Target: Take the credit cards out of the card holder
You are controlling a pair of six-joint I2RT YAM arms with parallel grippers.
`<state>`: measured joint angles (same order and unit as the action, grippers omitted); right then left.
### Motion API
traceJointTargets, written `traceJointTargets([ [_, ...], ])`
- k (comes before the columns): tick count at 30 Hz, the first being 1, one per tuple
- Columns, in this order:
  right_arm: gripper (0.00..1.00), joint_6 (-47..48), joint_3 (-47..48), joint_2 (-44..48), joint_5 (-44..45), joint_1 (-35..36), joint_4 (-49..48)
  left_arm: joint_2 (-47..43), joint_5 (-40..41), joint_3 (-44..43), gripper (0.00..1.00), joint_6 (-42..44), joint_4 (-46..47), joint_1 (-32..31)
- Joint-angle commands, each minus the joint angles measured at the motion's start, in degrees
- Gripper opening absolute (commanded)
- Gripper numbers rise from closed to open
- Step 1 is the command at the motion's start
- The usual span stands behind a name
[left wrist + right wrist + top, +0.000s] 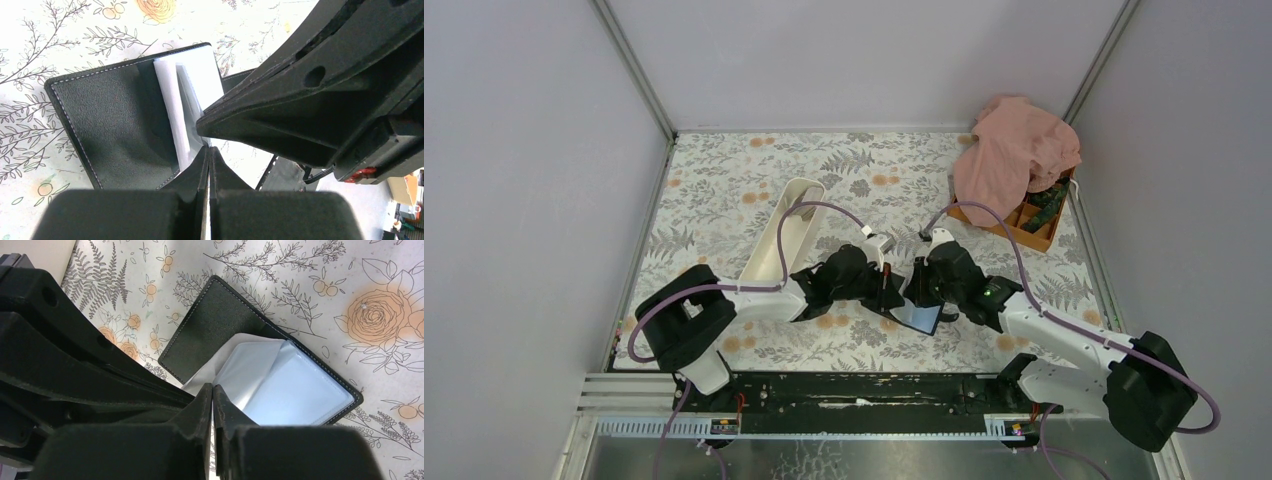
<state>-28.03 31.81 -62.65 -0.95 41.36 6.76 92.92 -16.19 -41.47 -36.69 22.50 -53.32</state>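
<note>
1. The card holder (pixel 220 315) lies open on the floral table (pixel 390 285). It sits right at the tips of your left gripper (pixel 208 152) and your right gripper (pixel 212 387), with its black cover spreading away ahead of them.
2. Expect it to be light and floppy at the fold. The cover looks like soft grained leather, and the inner sleeves (pixel 285 385) look thin, glossy and probably slippery.
3. No card shows plainly. Any card is most likely inside those sleeves, stiff and flat. Take it by an exposed edge while one black flap is pinned down.
4. Your left gripper is closed, tips pressed together at the near edge of the sleeves. Whether it nips a sheet is unclear.
5. Your right gripper is pinched down to a slit at the sleeve's near edge. You cannot tell whether anything lies between the tips.
</note>
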Motion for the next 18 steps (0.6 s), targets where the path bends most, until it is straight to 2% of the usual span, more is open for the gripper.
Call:
traceJointTargets([
  [1, 0.01, 0.1, -0.3, 1.5, 2.6, 0.3, 3.1, -1.2, 0.2, -0.9, 0.0, 0.5, 2.1, -0.2],
  [8, 0.0, -1.0, -1.0, 2.0, 2.1, 0.3, 2.3, -0.9, -0.4, -0.4, 0.0, 0.3, 2.9, -0.1],
  [18, 0.0, -3.8, -5.6, 8.3, 5.3, 0.2, 2.3, -0.1, -0.9, 1.1, 0.0, -0.6, 5.0, 0.2],
])
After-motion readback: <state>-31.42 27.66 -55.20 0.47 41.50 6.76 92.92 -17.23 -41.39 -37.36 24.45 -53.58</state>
